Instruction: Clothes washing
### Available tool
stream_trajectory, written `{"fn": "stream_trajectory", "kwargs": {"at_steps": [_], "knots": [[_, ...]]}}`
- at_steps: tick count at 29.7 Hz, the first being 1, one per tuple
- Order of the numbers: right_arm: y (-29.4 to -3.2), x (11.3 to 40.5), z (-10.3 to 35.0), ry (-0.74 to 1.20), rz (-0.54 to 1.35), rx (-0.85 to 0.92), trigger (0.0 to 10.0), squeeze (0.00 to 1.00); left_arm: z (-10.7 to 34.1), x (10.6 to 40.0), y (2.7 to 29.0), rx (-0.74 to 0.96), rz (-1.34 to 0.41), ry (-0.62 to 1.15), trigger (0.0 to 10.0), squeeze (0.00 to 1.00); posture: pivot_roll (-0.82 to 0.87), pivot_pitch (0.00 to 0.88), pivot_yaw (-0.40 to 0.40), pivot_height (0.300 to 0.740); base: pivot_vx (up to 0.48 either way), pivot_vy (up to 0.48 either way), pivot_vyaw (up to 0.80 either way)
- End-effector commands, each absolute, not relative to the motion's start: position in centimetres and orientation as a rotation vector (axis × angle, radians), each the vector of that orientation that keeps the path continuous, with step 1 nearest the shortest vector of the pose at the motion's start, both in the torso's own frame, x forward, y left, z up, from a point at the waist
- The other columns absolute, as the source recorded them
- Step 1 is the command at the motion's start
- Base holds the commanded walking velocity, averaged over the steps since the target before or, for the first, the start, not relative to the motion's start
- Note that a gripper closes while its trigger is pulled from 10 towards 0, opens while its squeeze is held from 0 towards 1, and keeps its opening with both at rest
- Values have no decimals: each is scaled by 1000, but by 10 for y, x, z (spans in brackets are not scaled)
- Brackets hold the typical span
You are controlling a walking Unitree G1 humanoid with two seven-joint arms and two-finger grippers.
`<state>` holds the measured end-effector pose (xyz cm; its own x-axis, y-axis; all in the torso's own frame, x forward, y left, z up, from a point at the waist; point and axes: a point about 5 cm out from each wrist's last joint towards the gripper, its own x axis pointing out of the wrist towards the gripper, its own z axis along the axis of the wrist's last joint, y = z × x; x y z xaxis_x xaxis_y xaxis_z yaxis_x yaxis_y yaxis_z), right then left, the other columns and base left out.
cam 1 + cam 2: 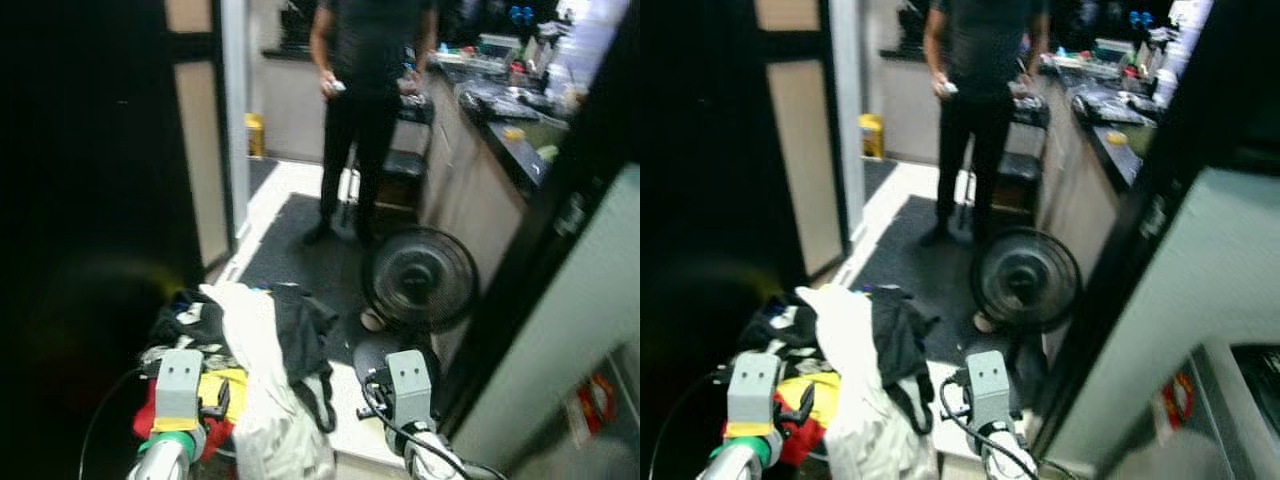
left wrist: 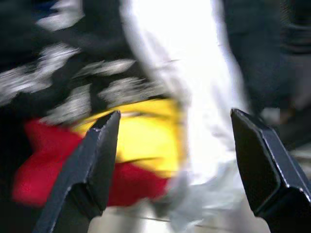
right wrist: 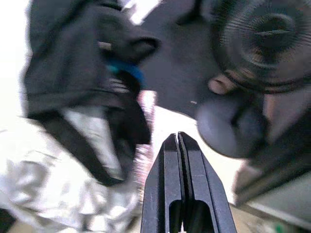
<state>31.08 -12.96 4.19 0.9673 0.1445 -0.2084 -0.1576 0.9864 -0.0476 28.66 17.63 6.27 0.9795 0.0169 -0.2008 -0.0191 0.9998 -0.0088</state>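
A person point(image 1: 365, 70) in dark clothes stood on a dark mat point(image 1: 300, 255) in the kitchen beyond, holding a small white thing. A black fan point(image 1: 420, 278) sat on the floor just beside a counter point(image 1: 500, 130) cluttered with items. A yellow container point(image 1: 255, 133) stood against the far wall.

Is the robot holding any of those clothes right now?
No. The left end effector is open above the laundry pile, gripping nothing; the right end effector is shut and empty.
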Motion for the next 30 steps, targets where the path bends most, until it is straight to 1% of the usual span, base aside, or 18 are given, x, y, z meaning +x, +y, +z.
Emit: {"fn": "stream_trajectory", "kwargs": {"at_steps": [1, 4, 8, 10, 12, 14, 17, 22, 29, 30], "knots": [[-130, 309, 38, 225, 148, -59, 10000, 0, 54, 282, 179, -7, 26, 240, 10000, 0, -6, 8, 17, 740, 0, 0, -800], [-130, 308, 36, 232, 146, -69, 10000, 0, 52, 282, 181, 4, 33, 245, 10000, 0, -7, 10, 15, 740, 0, 0, -594], [-132, 308, 34, 243, 141, -96, 10000, 0, 45, 281, 187, 58, 34, 279, 10000, 0, -5, 18, 22, 740, 0, 0, 0], [-132, 308, 34, 243, 141, -96, 10000, 0, 45, 281, 187, 58, 34, 279, 10000, 0, -5, 18, 22, 740, 0, 0, 0], [-132, 309, 35, 239, 128, -88, 10000, 0, 43, 280, 188, 93, 24, 292, 10000, 0, -10, 20, 34, 740, 0, 0, 0], [-132, 310, 36, 235, 122, -82, 10000, 0, 43, 279, 188, 112, 19, 290, 10000, 0, -13, 23, 30, 740, 0, 0, 0], [-133, 311, 36, 234, 122, -83, 10000, 0, 44, 280, 186, 109, 10, 288, 10000, 0, -15, 27, 22, 740, 0, 0, 0], [-135, 310, 36, 240, 142, -99, 10000, 0, 44, 280, 182, 98, 16, 273, 10000, 0, -20, 38, -16, 740, 0, 0, 0], [-133, 312, 38, 222, 145, -88, 10000, 0, 48, 281, 181, 92, 17, 245, 10000, 0, -14, 34, -12, 740, 0, 0, 0], [-128, 317, 47, 175, 148, -62, 10000, 0, 57, 286, 182, 89, 19, 211, 10000, 0, -16, 33, -4, 740, 0, 0, 0]]}}
